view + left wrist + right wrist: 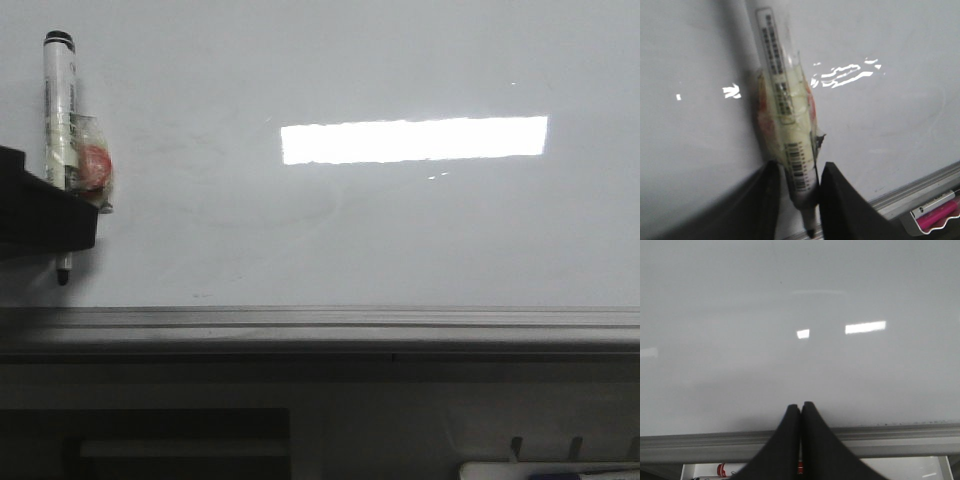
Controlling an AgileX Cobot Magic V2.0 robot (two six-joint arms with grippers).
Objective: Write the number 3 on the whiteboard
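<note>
Marker (790, 135) label print blurred — left pincer (40, 215) cut off.

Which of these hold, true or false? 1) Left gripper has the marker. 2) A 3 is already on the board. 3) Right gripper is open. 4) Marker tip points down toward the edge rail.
1) True: the left gripper is shut on the marker.
2) False: the whiteboard shows no 3, only faint smudges and a light reflection.
3) False: the right gripper is shut, fingers together, holding nothing.
4) True: the tip points down, above the edge rail.
</note>
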